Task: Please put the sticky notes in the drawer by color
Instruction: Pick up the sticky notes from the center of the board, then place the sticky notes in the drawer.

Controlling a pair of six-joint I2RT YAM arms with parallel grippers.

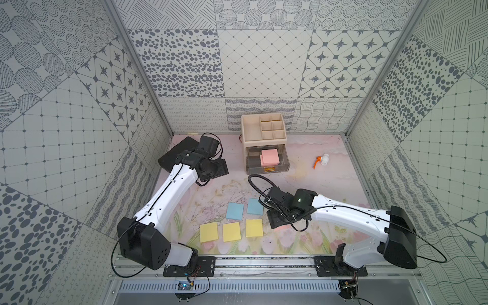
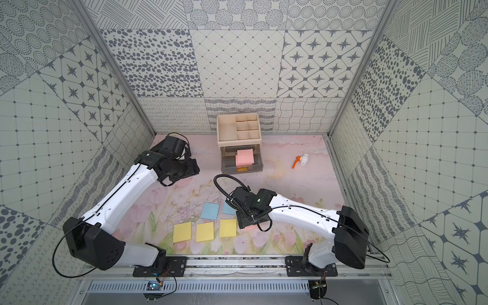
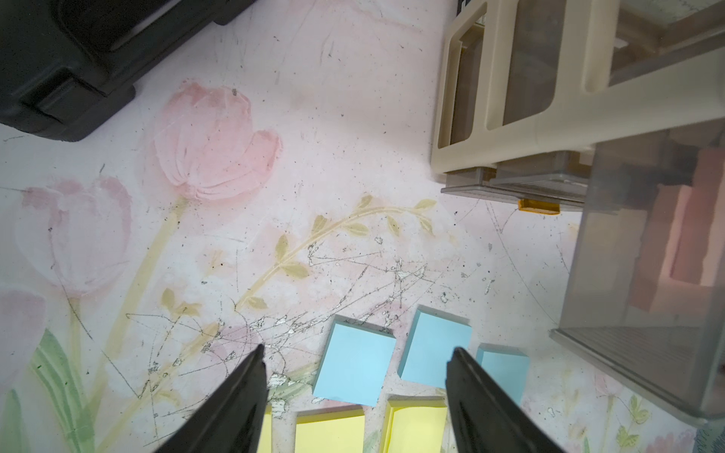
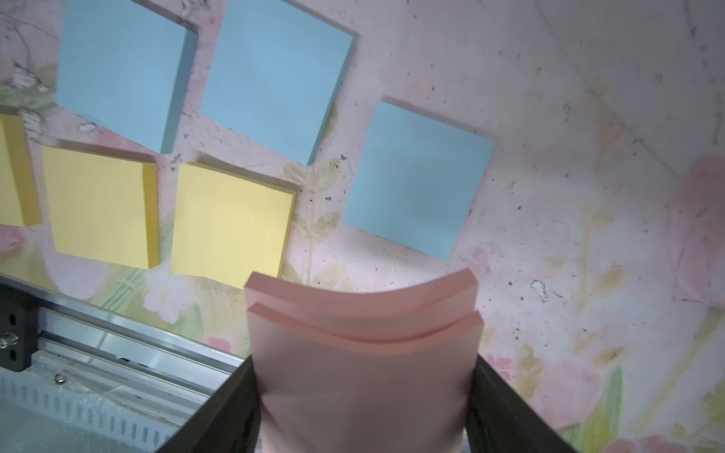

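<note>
Holding: one pink pad point(image 1: 281, 227), bowed, pinched in my right gripper point(image 4: 364, 364), lower centre of frame. Stored: two pink pads point(image 1: 269, 156) in open drawer point(image 1: 250, 158), upper centre. Outstanding: three blue pads point(image 1: 235, 211), three yellow pads point(image 1: 231, 231) on table point(image 1: 317, 184). Left gripper point(image 3: 357, 350) spread, empty.

In both top views the right gripper point(image 1: 276, 221) hides most of the pink pad point(image 1: 282, 227) — and one blue pad point(image 4: 416, 176) entirely.
</note>
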